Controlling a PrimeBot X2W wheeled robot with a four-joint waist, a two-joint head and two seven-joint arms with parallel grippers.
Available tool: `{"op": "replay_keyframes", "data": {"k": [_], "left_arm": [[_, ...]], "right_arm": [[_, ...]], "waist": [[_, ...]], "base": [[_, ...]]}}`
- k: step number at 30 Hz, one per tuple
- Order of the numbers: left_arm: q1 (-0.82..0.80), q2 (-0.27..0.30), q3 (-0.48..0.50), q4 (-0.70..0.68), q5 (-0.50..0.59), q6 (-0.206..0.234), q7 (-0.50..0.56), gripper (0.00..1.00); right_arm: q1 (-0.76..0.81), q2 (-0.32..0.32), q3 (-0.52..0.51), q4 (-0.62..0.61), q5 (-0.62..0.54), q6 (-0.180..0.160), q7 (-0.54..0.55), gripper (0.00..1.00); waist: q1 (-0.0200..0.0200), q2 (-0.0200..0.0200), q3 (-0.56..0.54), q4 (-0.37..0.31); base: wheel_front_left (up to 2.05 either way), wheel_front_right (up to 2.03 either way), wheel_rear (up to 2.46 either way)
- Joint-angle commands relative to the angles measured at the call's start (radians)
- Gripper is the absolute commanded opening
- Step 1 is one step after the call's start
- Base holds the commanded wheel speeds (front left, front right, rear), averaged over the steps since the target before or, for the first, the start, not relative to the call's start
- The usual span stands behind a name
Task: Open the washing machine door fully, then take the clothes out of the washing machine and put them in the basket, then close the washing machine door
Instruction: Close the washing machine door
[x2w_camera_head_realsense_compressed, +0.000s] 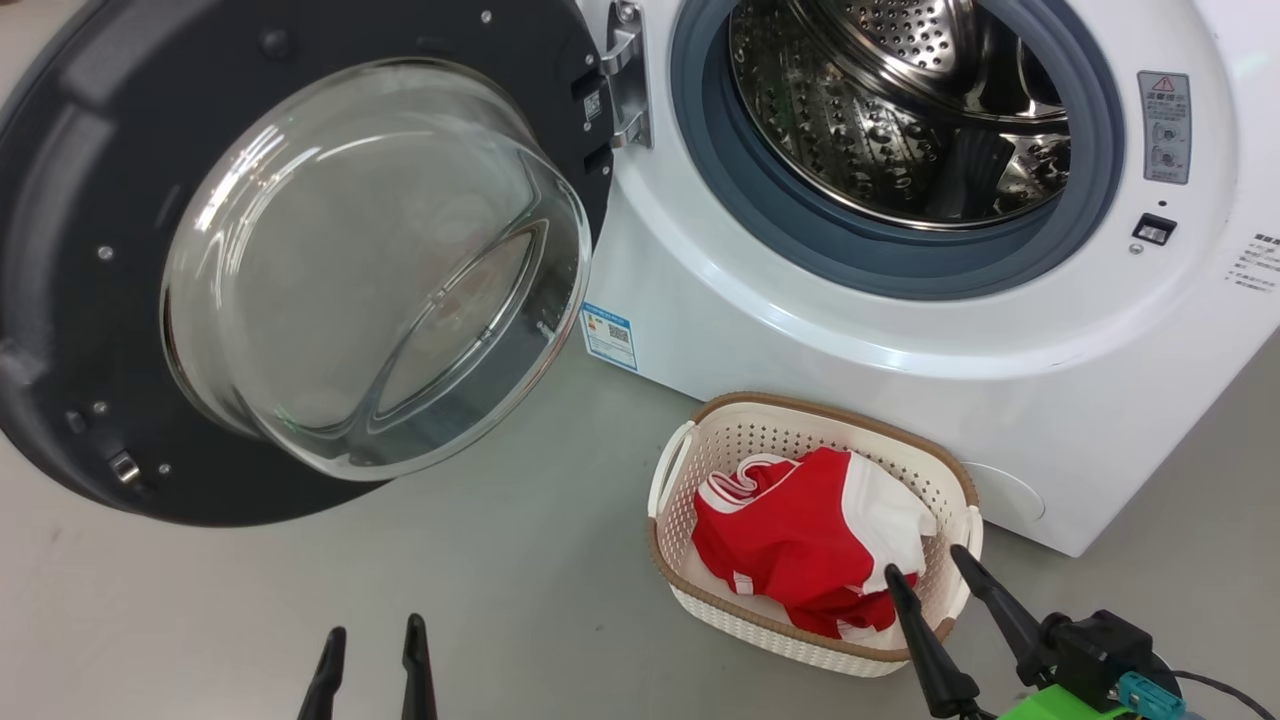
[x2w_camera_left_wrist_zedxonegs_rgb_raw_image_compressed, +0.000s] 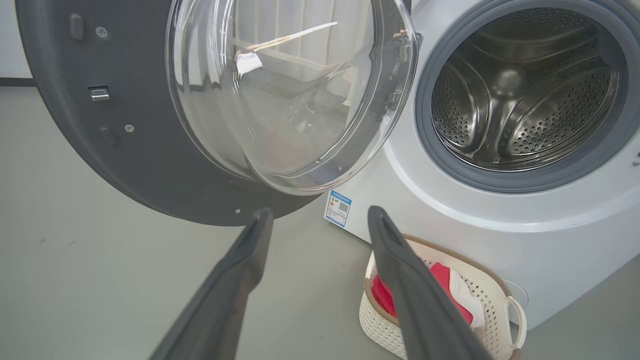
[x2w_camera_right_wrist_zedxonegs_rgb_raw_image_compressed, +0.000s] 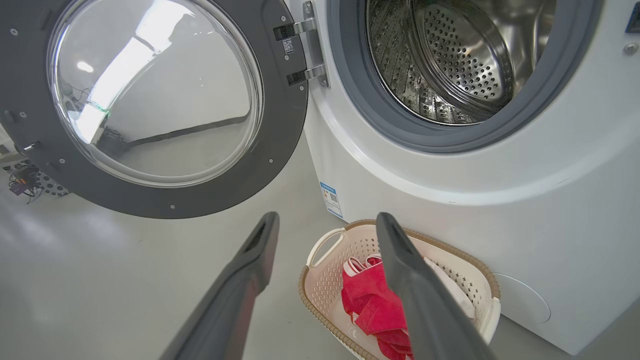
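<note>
1. Right gripper (x2w_camera_head_realsense_compressed: 922, 560) and left gripper (x2w_camera_head_realsense_compressed: 374, 626) spread wide, empty, before the washing machine (x2w_camera_head_realsense_compressed: 900, 330).
2. Clothes (x2w_camera_head_realsense_compressed: 800, 530) heaped in the basket (x2w_camera_head_realsense_compressed: 760, 630) just before it.
3. Washing machine door (x2w_camera_head_realsense_compressed: 90, 150) swung wide open.

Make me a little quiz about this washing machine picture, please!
1. True or false: the washing machine door stands open.
2. Where do the red clothes lie? A) in the drum B) in the basket C) on the floor
3. Fill the gap: the left gripper and the right gripper are both ____.
Key: 1 true; 2 B; 3 open.
</note>
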Motion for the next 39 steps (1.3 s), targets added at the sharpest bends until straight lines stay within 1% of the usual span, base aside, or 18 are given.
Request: {"op": "replay_keyframes", "data": {"k": [1,6,14,15,16,17,18,19,22,25,29,32,35,39], "left_arm": [[-0.003,0.007,0.031,-0.036,-0.01,0.013,-0.005,1.0],[0.016,0.007,0.033,-0.057,-0.024,0.03,-0.005,1.0],[0.01,0.007,0.036,-0.066,-0.039,0.031,-0.005,1.0],[0.006,0.007,0.038,-0.066,-0.044,0.029,-0.005,0.91],[0.002,0.007,0.04,-0.066,-0.045,0.025,-0.005,0.46],[-0.004,0.007,0.041,-0.069,-0.048,0.02,-0.005,0.31],[-0.011,0.007,0.045,-0.074,-0.052,0.016,-0.005,0.11],[-0.02,0.007,0.051,-0.081,-0.054,0.01,-0.005,0.0],[-0.059,0.007,0.089,-0.11,-0.055,-0.01,-0.005,0.0],[-0.121,0.007,0.152,-0.154,-0.046,-0.036,-0.005,0.0],[-0.232,0.007,0.273,-0.221,0.0,-0.087,-0.005,0.0],[-0.327,0.007,0.369,-0.277,0.043,-0.138,-0.005,0.0],[-0.428,0.03,0.455,-0.301,0.076,-0.193,-0.005,0.0],[-0.563,0.083,0.539,-0.274,0.057,-0.235,-0.005,0.0]], "right_arm": [[-0.04,-0.017,0.032,-0.015,0.021,0.007,-0.007,1.0],[-0.06,-0.018,0.057,-0.005,0.029,0.007,-0.007,1.0],[-0.065,-0.018,0.065,-0.003,0.033,0.007,-0.007,1.0],[-0.064,-0.018,0.064,-0.003,0.033,0.007,-0.007,1.0],[-0.063,-0.017,0.062,-0.004,0.032,0.007,-0.007,1.0],[-0.061,-0.016,0.059,-0.005,0.031,0.007,-0.007,1.0],[-0.06,-0.015,0.057,-0.006,0.031,0.007,-0.007,1.0],[-0.058,-0.014,0.054,-0.007,0.03,0.007,-0.007,1.0],[-0.055,-0.012,0.047,-0.01,0.027,0.007,-0.007,1.0],[-0.05,-0.009,0.039,-0.014,0.024,0.007,-0.007,1.0],[-0.045,-0.011,0.036,-0.017,0.02,0.007,-0.007,1.0],[-0.042,-0.012,0.029,-0.017,0.018,0.007,-0.007,1.0],[-0.038,-0.011,0.023,-0.019,0.015,0.007,-0.007,1.0],[-0.031,-0.007,0.009,-0.024,0.011,0.007,-0.007,1.0]], "waist": [[0.0,0.0,0.006,0.006],[0.0,0.0,0.007,0.008],[0.0,0.0,0.006,0.006],[0.0,0.0,0.006,0.005],[0.0,0.0,0.006,0.005],[0.0,0.0,0.005,0.004],[0.0,0.0,0.005,0.004],[0.0,0.0,0.005,0.003],[0.0,0.0,0.006,0.001],[0.0,0.0,0.011,0.0],[0.0,0.0,0.018,-0.001],[0.0,0.0,0.02,-0.002],[0.0,0.0,0.021,-0.003],[0.0,0.0,0.02,-0.005]], "base": [[0.0,0.0,0.0],[0.0,0.0,0.0],[0.0,0.0,0.0],[0.0,0.0,0.0],[0.0,0.0,0.0],[0.0,0.0,0.0],[0.0,0.0,0.0],[0.0,0.0,0.0],[0.0,0.0,0.0],[0.0,0.0,0.0],[0.0,0.0,0.0],[0.0,0.0,0.0],[0.0,0.0,0.0],[0.0,0.0,0.0]]}}
